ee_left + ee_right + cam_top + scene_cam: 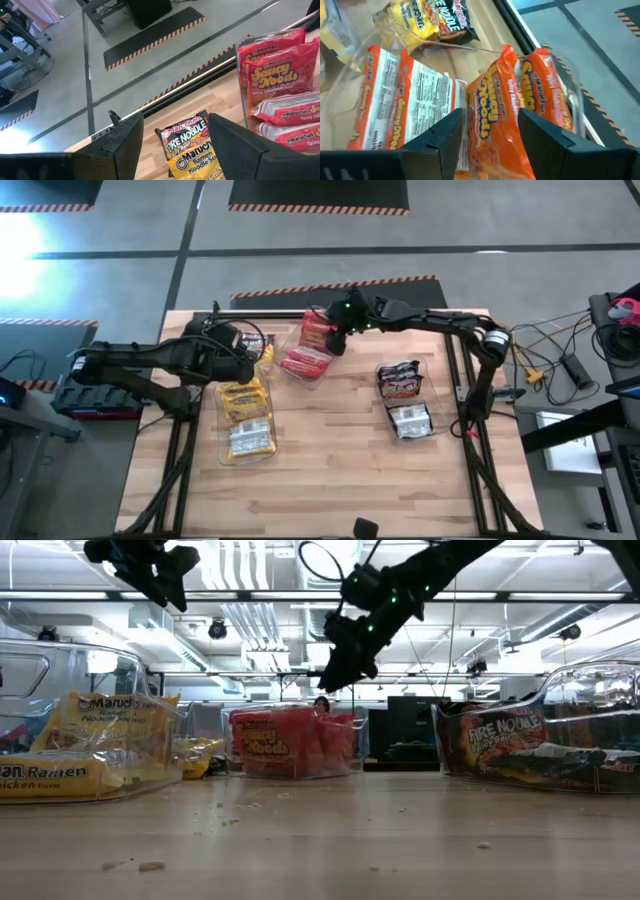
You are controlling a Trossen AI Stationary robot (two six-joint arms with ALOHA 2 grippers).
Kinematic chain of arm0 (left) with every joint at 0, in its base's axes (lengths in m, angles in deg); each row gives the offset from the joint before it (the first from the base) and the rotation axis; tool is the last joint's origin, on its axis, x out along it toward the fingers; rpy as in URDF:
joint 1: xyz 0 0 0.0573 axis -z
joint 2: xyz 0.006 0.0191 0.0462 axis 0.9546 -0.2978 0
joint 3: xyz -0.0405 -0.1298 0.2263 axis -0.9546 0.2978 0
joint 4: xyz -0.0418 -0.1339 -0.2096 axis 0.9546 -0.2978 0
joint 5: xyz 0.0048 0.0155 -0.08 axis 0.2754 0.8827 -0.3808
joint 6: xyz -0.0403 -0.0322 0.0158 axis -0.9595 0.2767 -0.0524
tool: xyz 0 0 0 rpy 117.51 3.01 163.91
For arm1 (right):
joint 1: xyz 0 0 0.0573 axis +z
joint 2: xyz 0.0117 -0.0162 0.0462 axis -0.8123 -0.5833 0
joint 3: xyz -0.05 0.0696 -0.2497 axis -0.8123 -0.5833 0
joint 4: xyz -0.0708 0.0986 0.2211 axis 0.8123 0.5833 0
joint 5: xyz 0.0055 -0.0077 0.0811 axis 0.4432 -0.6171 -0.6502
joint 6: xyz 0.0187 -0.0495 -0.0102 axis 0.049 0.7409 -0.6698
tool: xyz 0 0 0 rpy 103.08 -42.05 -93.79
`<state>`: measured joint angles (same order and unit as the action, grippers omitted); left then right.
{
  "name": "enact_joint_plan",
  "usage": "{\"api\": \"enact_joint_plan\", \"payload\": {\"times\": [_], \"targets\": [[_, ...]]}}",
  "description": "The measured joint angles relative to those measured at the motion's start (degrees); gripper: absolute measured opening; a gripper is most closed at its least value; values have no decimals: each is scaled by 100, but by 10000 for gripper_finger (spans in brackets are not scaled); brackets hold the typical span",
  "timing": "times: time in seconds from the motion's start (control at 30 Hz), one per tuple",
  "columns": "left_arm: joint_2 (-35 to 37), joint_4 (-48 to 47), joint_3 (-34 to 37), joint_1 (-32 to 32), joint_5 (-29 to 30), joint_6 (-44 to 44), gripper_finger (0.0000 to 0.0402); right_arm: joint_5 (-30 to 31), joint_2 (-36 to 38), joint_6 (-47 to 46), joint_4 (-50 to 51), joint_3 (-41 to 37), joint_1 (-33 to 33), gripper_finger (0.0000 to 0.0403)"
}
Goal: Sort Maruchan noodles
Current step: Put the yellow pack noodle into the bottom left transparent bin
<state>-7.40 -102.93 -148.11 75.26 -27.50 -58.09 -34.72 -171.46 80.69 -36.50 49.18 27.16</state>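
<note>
- Right gripper (338, 330) hangs over the middle bin (322, 370) at the table's far side, fingers spread apart with nothing between them; its wrist view looks at a slant down on the red packets (495, 110).
- Those red packets (308, 352) sit in that clear bin, some standing on edge, some lying flat with the printed back up.
- Left gripper (243, 348) hovers above the far-left part of the table (340, 450), fingers parted, nothing in them either.
- Right under it: two loose packets lying outside any bin, a dark packet (187, 136) with a yellow packet (196, 161) overlapping its near edge (the two are touching).
- Left bin (262, 455) holds the yellow packets (246, 418), some leaning upright, some lying flat.
- Right bin (432, 395) carries the dark packets (400, 380), one label up, another turned with its pale back showing.
</note>
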Motion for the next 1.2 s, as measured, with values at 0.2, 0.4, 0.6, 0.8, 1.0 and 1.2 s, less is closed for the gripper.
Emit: {"api": "enact_joint_plan", "payload": {"times": [0.2,0.4,0.6,0.8,1.0,1.2], "targets": [[6,-5,0,0,-27,0,205,2,244,-322,119,0,0,190],[7,-8,1,0,-107,-121,205,-1413,454,-847,253,4,105,181],[31,10,194,-43,-1436,138,205,-1698,568,-648,963,4,431,165],[352,127,790,-562,-1967,90,205,-1631,557,-434,1788,2,671,157],[922,1288,1460,-1657,-3001,1062,205,-1474,573,-515,2662,2,753,157],[1273,2927,2258,-2785,-4764,2401,205,-951,635,-678,3144,-25,922,150]]}}
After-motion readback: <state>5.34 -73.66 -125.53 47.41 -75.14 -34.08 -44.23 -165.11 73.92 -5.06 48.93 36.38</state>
